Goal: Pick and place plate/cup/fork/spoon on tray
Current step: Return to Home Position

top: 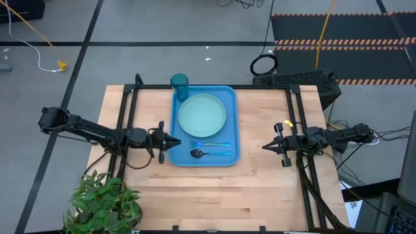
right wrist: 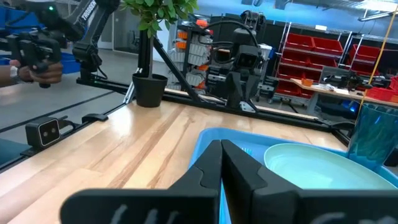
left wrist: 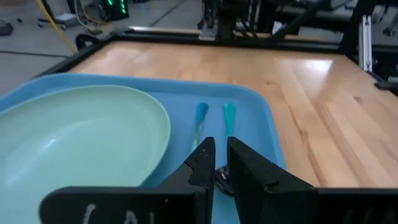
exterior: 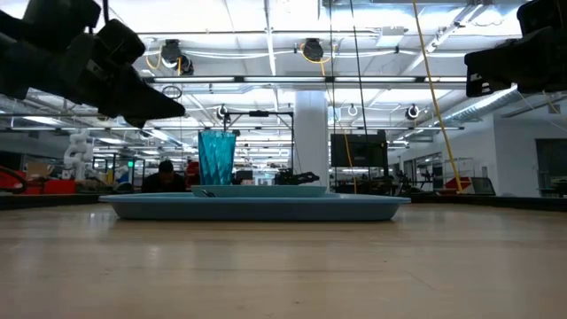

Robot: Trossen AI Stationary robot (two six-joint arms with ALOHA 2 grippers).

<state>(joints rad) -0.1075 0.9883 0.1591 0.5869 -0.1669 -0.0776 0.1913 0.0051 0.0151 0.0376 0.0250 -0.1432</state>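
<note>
The blue tray lies at the table's far middle. The mint-green plate rests flat in it, with the teal cup upright at the tray's far left corner. The fork and the dark-bowled spoon lie side by side along the tray's near edge. My left gripper hovers over the tray's left edge, nearly shut and empty; its wrist view shows the fork and spoon handle ahead. My right gripper is shut and empty, right of the tray.
A potted plant stands at the table's near left corner. Black frame rails run along both sides of the table. Bare wood lies in front of the tray and to its right.
</note>
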